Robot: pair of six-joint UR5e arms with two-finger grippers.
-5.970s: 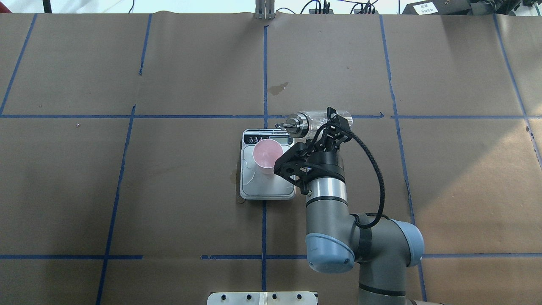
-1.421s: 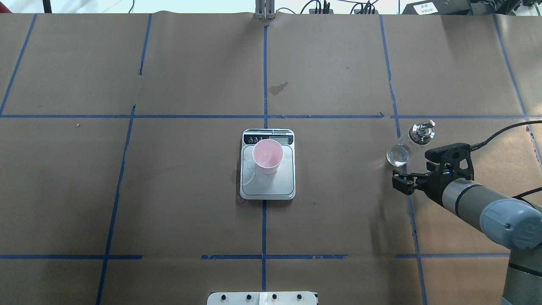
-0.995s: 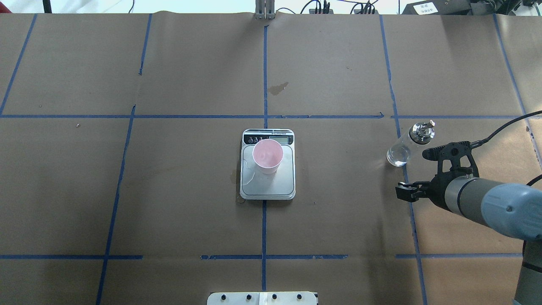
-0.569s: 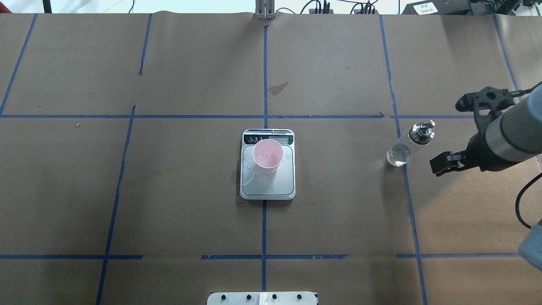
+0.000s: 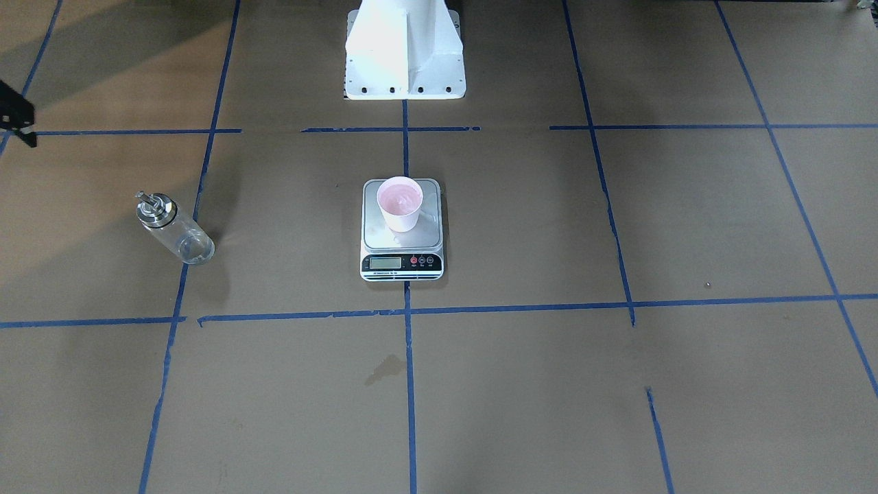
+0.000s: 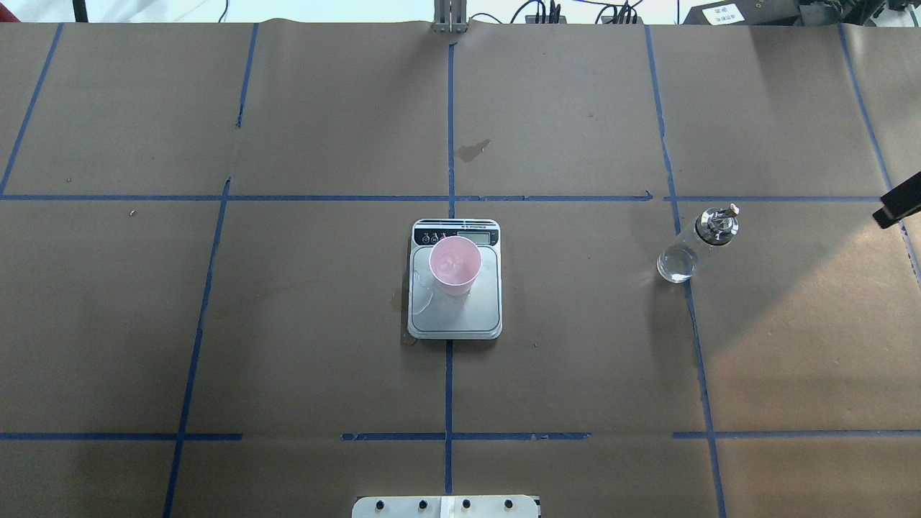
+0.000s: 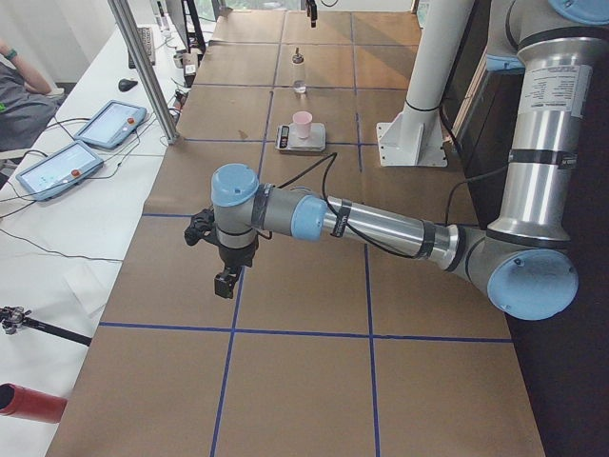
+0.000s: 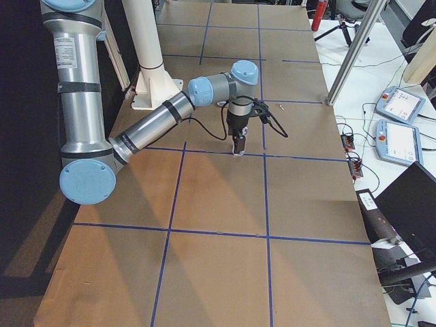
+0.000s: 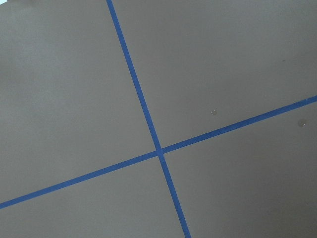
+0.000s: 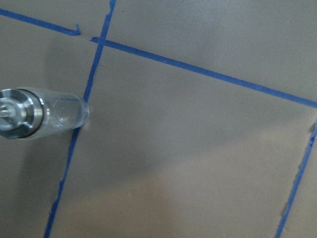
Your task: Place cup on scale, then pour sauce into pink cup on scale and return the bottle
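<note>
The pale pink cup (image 6: pixel 455 265) stands upright on the scale (image 6: pixel 476 316) at the table's middle, also in the front view (image 5: pixel 401 202). Clear wet smears lie on the steel platform. The glass bottle (image 6: pixel 694 244) with its silver collar stands upright and free on the brown paper to the right, also in the right wrist view (image 10: pixel 44 114). Of my right gripper only one black finger (image 6: pixel 896 207) shows at the right edge, away from the bottle and empty. My left gripper (image 7: pixel 225 284) hangs over bare paper far off to the left; I cannot tell whether it is open or closed.
Blue tape lines cross the brown paper. The white robot base (image 5: pixel 405 55) stands at the table's near edge behind the scale. A dark stain (image 6: pixel 473 150) marks the paper beyond the scale. Tablets (image 7: pixel 105 124) lie on a side bench.
Six seconds ago my right gripper held the bottle tilted by the cup. Since then the bottle stands free at the right, and the open gripper has drawn back to the view's right edge.
</note>
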